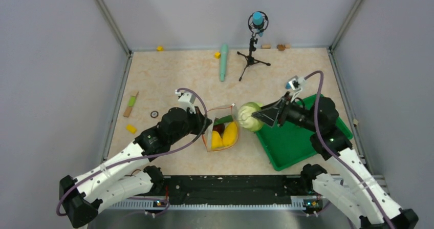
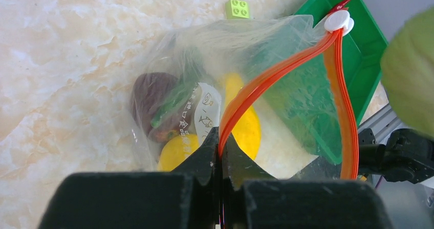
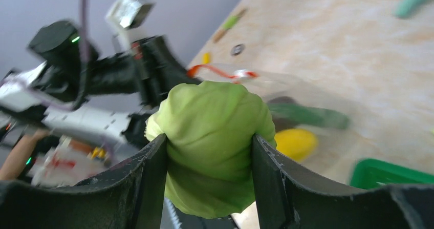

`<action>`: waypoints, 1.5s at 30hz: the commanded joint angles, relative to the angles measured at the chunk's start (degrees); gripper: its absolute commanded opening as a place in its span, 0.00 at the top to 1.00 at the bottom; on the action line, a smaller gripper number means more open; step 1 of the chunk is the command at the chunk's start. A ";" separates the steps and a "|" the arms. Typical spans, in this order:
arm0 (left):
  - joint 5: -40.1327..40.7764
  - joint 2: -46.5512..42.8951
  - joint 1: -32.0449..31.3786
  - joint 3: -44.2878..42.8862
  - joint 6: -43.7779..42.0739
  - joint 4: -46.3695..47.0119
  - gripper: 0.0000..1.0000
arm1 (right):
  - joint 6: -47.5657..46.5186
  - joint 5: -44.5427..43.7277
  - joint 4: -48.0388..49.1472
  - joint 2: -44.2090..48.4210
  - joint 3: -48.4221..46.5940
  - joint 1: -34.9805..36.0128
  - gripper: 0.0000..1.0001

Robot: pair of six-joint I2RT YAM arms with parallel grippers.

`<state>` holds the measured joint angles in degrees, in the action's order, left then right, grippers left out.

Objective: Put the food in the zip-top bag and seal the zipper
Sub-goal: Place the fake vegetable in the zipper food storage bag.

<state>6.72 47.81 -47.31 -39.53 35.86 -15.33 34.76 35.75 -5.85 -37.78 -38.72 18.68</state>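
The clear zip-top bag (image 1: 223,132) lies mid-table with yellow pieces (image 1: 230,133) and a dark red round piece (image 2: 153,93) inside. My left gripper (image 1: 205,125) is shut on the bag's orange-red zipper (image 2: 266,80) at the mouth's left end; the white slider (image 2: 339,21) sits at the far end. My right gripper (image 1: 259,117) is shut on the green leafy ball (image 1: 249,116) and holds it just right of the bag's mouth, above the table. In the right wrist view the ball (image 3: 212,137) fills the space between the fingers, with the bag's mouth (image 3: 220,73) beyond it.
A green tray (image 1: 291,142) sits right of the bag under the right arm. A long teal stick (image 1: 223,61) and a small tripod stand (image 1: 252,55) are at the back. Small coloured blocks (image 1: 131,128) lie at the left. A green brick (image 2: 237,8) is behind the bag.
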 commanded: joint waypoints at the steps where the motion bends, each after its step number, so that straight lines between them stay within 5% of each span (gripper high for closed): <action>1: -0.53 -0.02 -0.15 0.18 -0.44 2.70 1.00 | -0.08 -1.25 10.71 -5.60 -5.57 13.73 1.00; 7: -0.18 -0.92 -0.15 0.33 -0.55 2.32 1.00 | -7.31 -5.79 8.92 -19.58 -13.93 27.25 1.00; 20: -0.39 -3.64 -0.15 0.77 -0.21 2.21 1.00 | -9.29 -26.23 -0.75 -25.78 -16.18 31.74 1.00; 45: -0.52 -7.52 -0.15 0.96 -0.09 1.84 1.00 | -11.20 -69.92 -25.41 -41.80 -35.78 48.25 0.78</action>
<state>6.48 41.82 -47.31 -38.72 35.86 -15.51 21.78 -23.64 -28.03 -76.60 -68.16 64.93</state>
